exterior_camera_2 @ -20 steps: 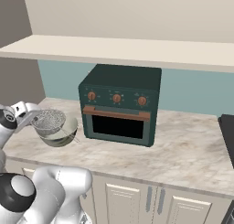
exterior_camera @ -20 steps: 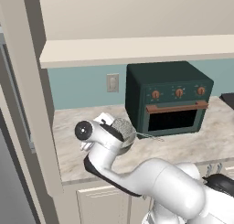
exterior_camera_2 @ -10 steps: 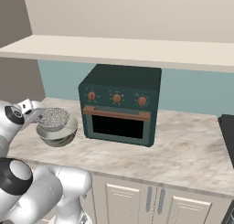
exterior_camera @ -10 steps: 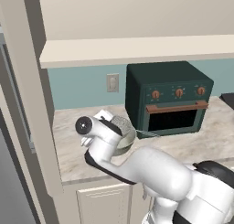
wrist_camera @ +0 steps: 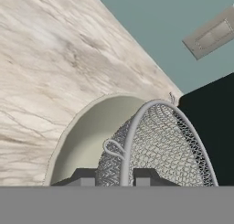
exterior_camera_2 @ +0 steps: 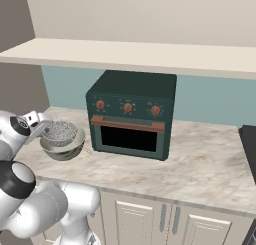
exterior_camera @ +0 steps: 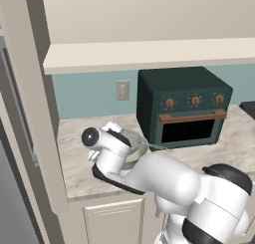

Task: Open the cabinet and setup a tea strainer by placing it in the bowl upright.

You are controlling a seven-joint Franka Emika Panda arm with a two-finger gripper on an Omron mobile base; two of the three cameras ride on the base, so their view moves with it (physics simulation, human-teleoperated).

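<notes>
Nearest to us in the hand view, our two-finger gripper (wrist_camera: 109, 178) has its dark tips pressed close on the thin rim of the small round silver wire-mesh tea strainer (wrist_camera: 155, 145), pinching it. The mesh basket sits inside the wide round pale grey-beige bowl (wrist_camera: 77, 131), whose smooth inner wall curves around it on the near side. From the right base view the strainer (exterior_camera_2: 60, 131) looks seated mouth-up in the bowl (exterior_camera_2: 62, 149), with the hand (exterior_camera_2: 35, 120) touching its left edge; we cannot tell from here whether the mesh rests fully on the bowl's floor or hangs slightly from our grip.

The bowl stands on the marbled beige counter (exterior_camera_2: 200, 159), just beside the dark green toaster oven (exterior_camera_2: 131, 114). Behind lie the teal wall and a pale outlet plate (exterior_camera: 122, 90). At the far left of the left base view, the large beige cabinet door (exterior_camera: 30, 103) stands swung open.

The risks we judge from here: if we open while the strainer is tilted, it may tip onto its side; if we lift away carelessly, a finger could snag the mesh and drag it out, or nudge the bowl against the oven.
</notes>
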